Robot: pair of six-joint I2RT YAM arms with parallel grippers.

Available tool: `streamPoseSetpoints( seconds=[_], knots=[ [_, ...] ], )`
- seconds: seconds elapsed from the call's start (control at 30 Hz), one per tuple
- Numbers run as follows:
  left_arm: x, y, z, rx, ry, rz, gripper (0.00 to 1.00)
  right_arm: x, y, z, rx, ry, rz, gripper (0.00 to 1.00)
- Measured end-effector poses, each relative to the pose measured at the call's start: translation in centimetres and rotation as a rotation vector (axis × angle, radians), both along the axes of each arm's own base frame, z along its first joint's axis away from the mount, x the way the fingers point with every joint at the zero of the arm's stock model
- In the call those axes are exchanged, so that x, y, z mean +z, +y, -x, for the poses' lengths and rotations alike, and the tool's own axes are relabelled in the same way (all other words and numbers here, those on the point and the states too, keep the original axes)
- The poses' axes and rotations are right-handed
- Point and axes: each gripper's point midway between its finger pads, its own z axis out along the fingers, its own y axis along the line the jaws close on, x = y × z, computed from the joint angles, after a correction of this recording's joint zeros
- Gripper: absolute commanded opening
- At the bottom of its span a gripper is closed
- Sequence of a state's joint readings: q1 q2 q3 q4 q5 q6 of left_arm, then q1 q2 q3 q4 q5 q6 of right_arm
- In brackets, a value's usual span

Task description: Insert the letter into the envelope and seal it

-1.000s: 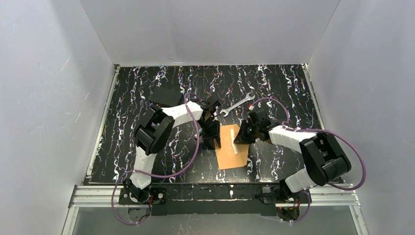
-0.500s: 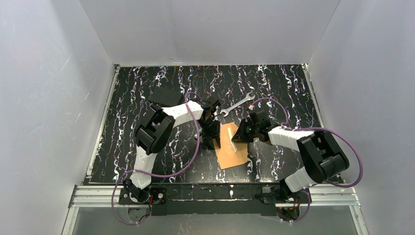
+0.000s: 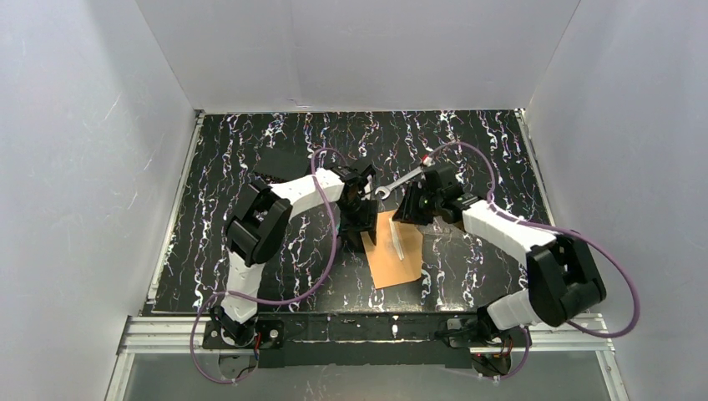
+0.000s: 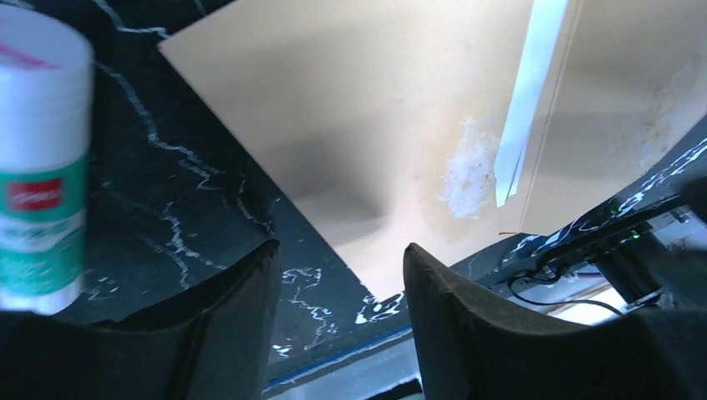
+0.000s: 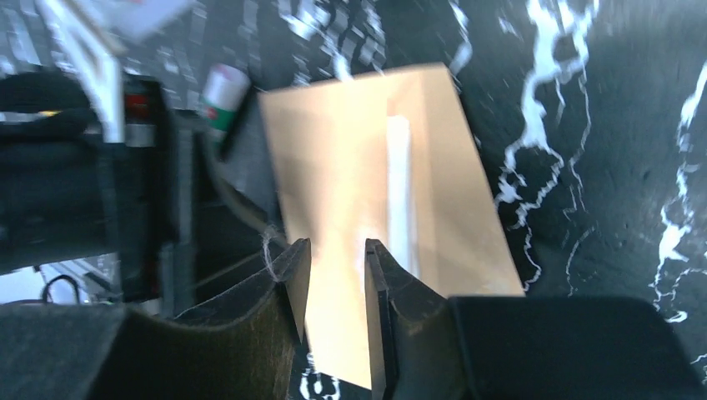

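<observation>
Glue stick [image 4: 42,158] label green-white, red patch, wording unreadable. Envelope [image 3: 396,251] flat, long axis near-to-far. Left gripper [image 4: 340,254] jaws apart, empty; right gripper [image 5: 336,246] narrowly apart, empty.

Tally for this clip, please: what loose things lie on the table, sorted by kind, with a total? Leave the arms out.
envelope: 1
wrench: 1
glue stick: 1
flat black rectangle: 1
Total: 4
</observation>
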State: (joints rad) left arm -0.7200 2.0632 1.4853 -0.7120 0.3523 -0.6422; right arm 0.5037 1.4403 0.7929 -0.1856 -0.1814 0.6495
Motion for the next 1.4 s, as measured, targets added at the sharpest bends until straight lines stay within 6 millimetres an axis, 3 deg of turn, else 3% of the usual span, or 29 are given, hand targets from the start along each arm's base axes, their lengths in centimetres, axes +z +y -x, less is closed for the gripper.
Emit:
streamPoseSetpoints(
  seconds=[0.13,0.2,0.33,0.43,0.67,0.83,0.97,1.23,1.4],
  knots=[
    [1.9,1.1,-1.1,-0.024,-0.099,-0.001,0.64,5.2,0.7,-1.6,0.015,-0.123,-0.046,0.44],
    [3.6,1.8,-1.7,-0.031,-0.169,0.001,0.69,6.7,0.5,-1.9,0.016,-0.167,-0.043,0.48],
    [6.8,4.3,-3.4,-0.022,-0.336,-0.03,0.73,6.4,-1.1,-1.6,0.0,-0.172,0.034,0.54],
    [7.5,6.1,-5.1,-0.015,-0.416,-0.082,0.72,5.4,-2.3,-1.2,-0.008,-0.149,0.098,0.55],
    [3.4,9.5,-7.3,-0.058,-0.418,-0.255,0.59,4.4,-3.1,-1.0,-0.016,-0.121,0.147,0.53],
    [0.1,9.5,-7.6,-0.155,-0.367,-0.292,0.57,3.5,-3.1,-1.1,-0.014,-0.098,0.16,0.53],
    [-0.5,9.0,-7.3,-0.201,-0.35,-0.256,0.56,3.4,-3.2,-1.3,-0.018,-0.093,0.169,0.54],
    [-0.8,8.7,-7.3,-0.246,-0.35,-0.237,0.38,2.5,-3.9,-1.6,-0.04,-0.076,0.213,0.54],
    [-1.0,9.3,-7.8,-0.244,-0.366,-0.278,0.2,2.3,-4.3,-1.8,-0.05,-0.076,0.227,0.54]
  ],
)
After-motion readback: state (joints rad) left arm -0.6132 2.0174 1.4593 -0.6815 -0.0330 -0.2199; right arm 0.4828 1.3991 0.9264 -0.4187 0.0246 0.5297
